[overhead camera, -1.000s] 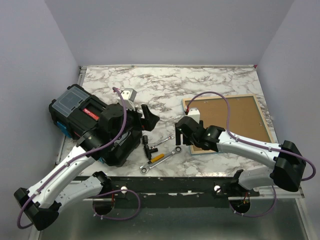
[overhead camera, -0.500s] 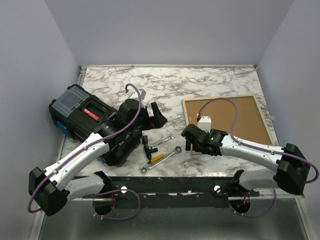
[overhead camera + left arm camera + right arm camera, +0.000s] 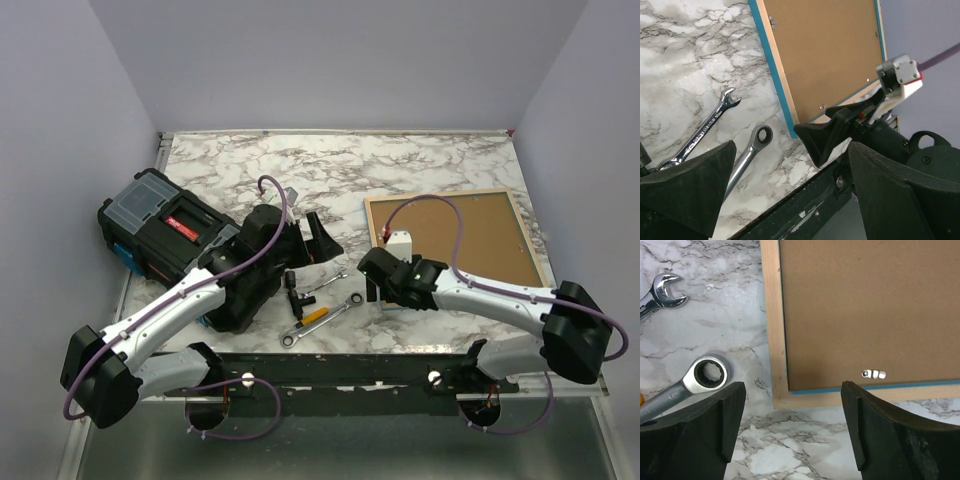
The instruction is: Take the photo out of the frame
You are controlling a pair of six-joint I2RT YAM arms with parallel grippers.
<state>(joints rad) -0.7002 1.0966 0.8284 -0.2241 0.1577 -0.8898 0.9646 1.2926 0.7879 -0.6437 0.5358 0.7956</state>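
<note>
One frame (image 3: 450,240), one black toolbox (image 3: 165,225) and two wrenches (image 3: 705,131) sit on the table (image 3: 400,165).

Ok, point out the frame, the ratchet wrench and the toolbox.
frame (image 3: 771,330), right wrist view, on its wooden rim.
ratchet wrench (image 3: 745,164), left wrist view, on its handle.
toolbox (image 3: 160,240), top external view, on its lid.

On the table (image 3: 330,165) the frame (image 3: 490,240) lies at right, wrenches (image 3: 340,308) left of it, toolbox (image 3: 160,225) farthest left.
</note>
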